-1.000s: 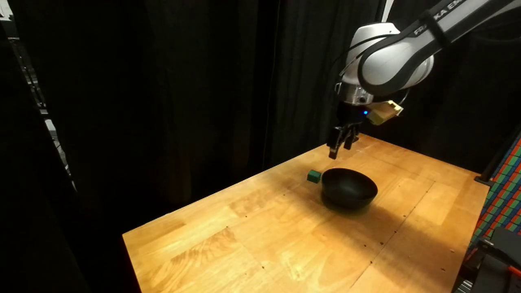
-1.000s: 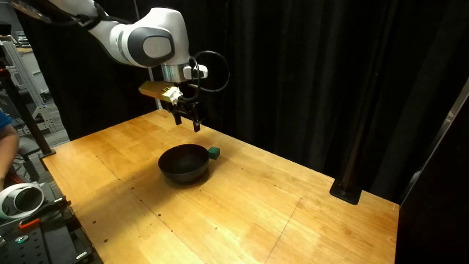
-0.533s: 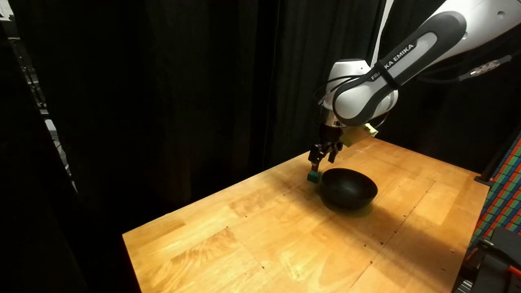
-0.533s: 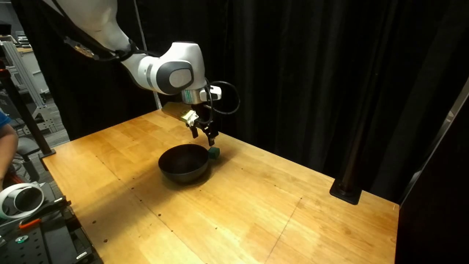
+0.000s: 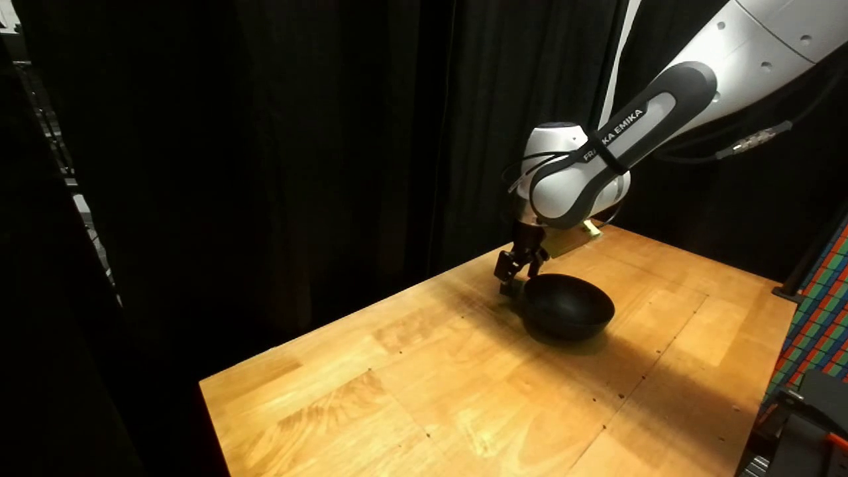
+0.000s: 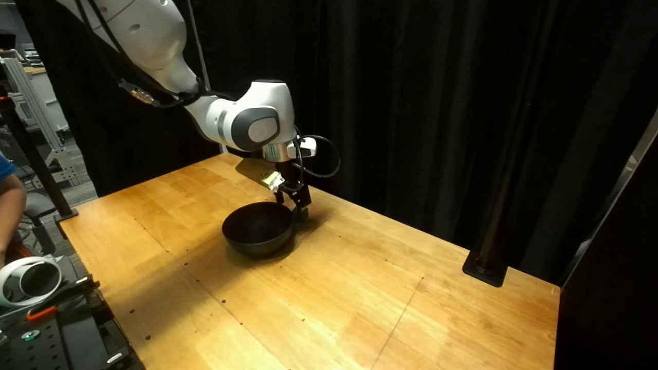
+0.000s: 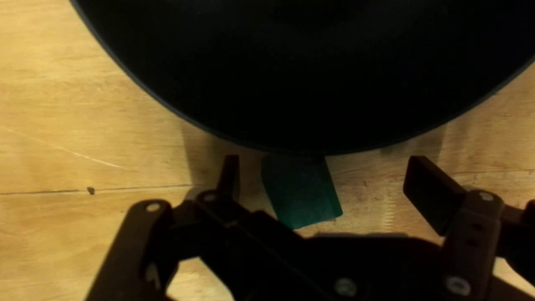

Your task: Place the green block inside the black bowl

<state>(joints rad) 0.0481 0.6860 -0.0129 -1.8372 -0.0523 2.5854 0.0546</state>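
Just outside the rim of the black bowl (image 7: 309, 79), the green block (image 7: 301, 192) lies on the wooden table (image 7: 46, 154), set between the two spread fingers (image 7: 432, 194) of my gripper (image 7: 324, 179). In the wrist view the fingers stand wide apart, with wood visible on both sides of the block; I have hold of nothing. The block sits nearer the finger at the left of that view, the wider gap being at the right. Its sides run aslant to the fingers, and its end toward the bowl meets the line of the rim; whether block and bowl touch I cannot tell. The bowl stands upright, its inside dark. Shadow lies on the wood around it.

In both exterior views I see the gripper low over the table, pointing down beside the bowl, one finger partly hiding the block. The white-and-grey arm (image 5: 609, 152) slopes down to it from an upper corner, and a gold-coloured housing (image 6: 252, 170) is fixed at the wrist. A black curtain (image 6: 411, 113) hangs behind the table. At the table's edge in an exterior view stands a dark post (image 6: 496, 216) on a flat base plate (image 6: 483, 278); off the opposite edge are a white ring-shaped object (image 6: 10, 275) and a person's bare arm (image 6: 11, 210).
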